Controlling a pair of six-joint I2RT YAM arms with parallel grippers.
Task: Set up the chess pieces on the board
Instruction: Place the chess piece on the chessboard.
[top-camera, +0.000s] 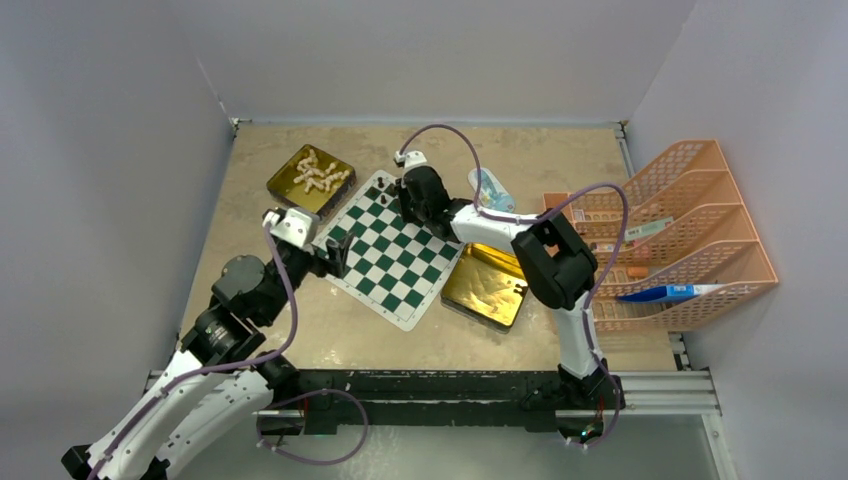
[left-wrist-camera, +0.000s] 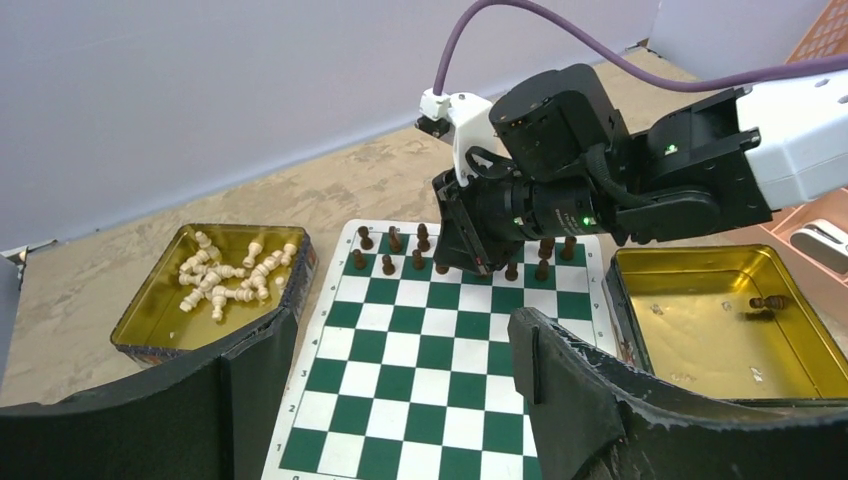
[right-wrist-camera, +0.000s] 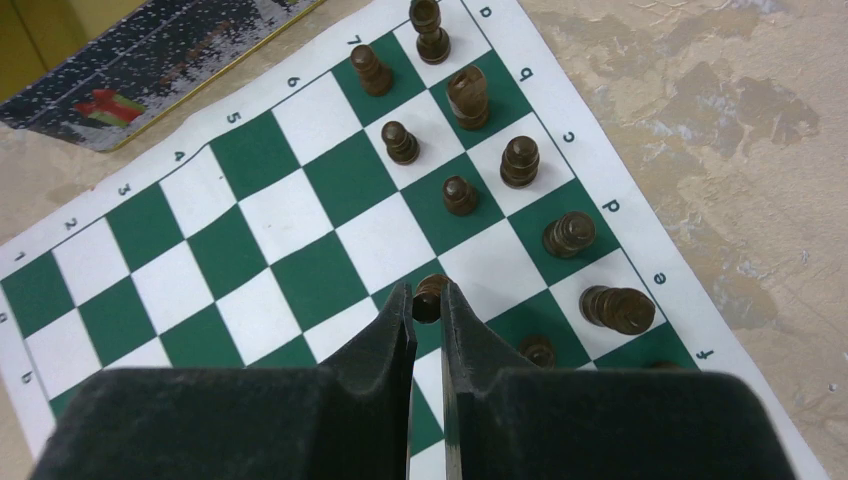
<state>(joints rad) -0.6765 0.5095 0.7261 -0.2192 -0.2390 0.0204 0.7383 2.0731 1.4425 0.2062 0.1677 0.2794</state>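
Note:
The green and white board (top-camera: 390, 250) lies tilted mid-table; it also shows in the left wrist view (left-wrist-camera: 440, 380) and the right wrist view (right-wrist-camera: 270, 220). Several dark brown pieces (right-wrist-camera: 470, 95) stand in its two far rows (left-wrist-camera: 390, 240). My right gripper (right-wrist-camera: 428, 297) is shut on a dark brown pawn (right-wrist-camera: 430, 296), just over a square in the second row from that edge. Its arm (top-camera: 425, 195) reaches over the board's far corner. My left gripper (left-wrist-camera: 400, 350) is open and empty at the board's near-left edge (top-camera: 335, 255). Cream-white pieces (top-camera: 318, 172) lie in a gold tin.
A gold tin (top-camera: 312, 180) of white pieces sits left of the board. A second gold tin (top-camera: 487, 287) sits right of it, with one dark piece (left-wrist-camera: 768, 301) inside. An orange rack (top-camera: 680, 240) stands at the right. Grey walls close in the table.

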